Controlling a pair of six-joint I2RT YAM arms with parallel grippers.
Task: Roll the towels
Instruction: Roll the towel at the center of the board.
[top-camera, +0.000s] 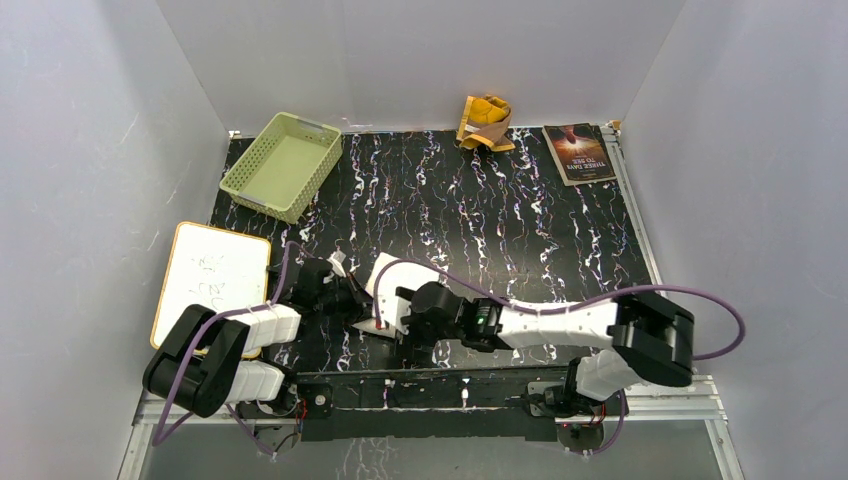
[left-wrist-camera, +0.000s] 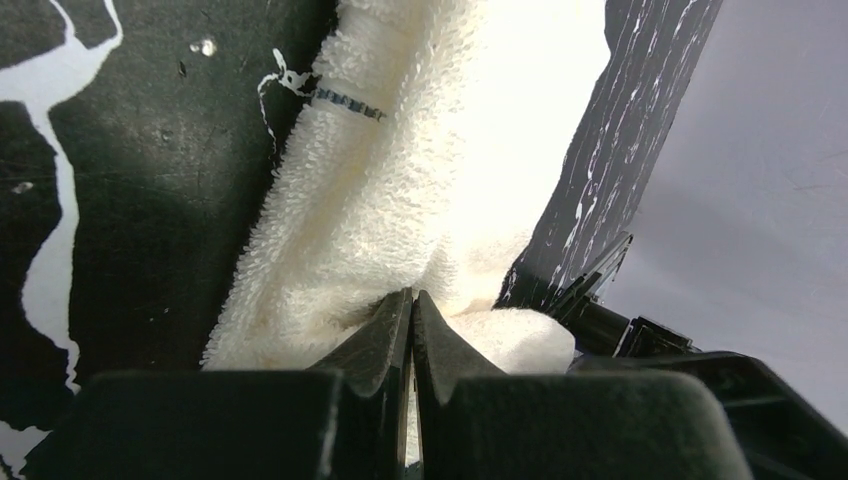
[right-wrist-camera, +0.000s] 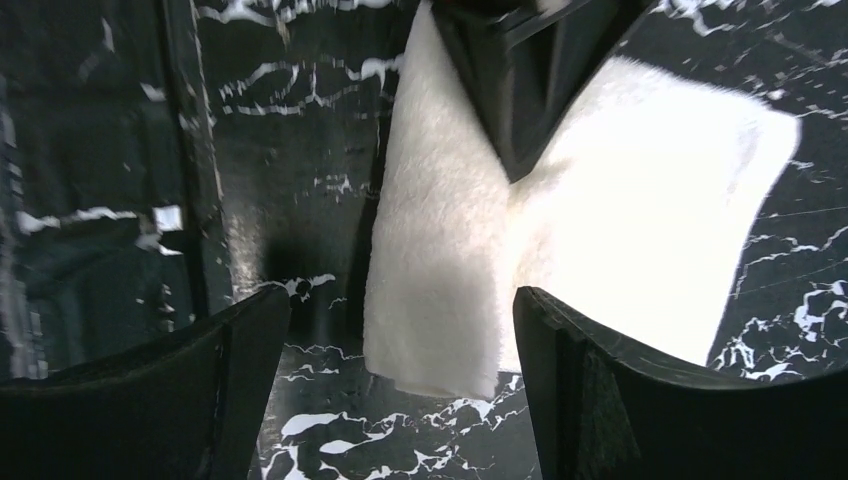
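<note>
- Left gripper (left-wrist-camera: 412, 302) is pinched tight on the white towel (left-wrist-camera: 400, 180), on the counter (top-camera: 500, 220) near the arms.
- Right gripper (right-wrist-camera: 400, 300) hangs spread wide over its edge, holding nothing.
- Best to grab that edge evenly for a tight roll.
- Only the top view shows the yellow towel (top-camera: 485, 122), far back.

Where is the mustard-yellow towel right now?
In the top view, the mustard-yellow towel lies crumpled at the far edge of the table, slightly right of centre, just left of the book and well right of the green basket.
</note>
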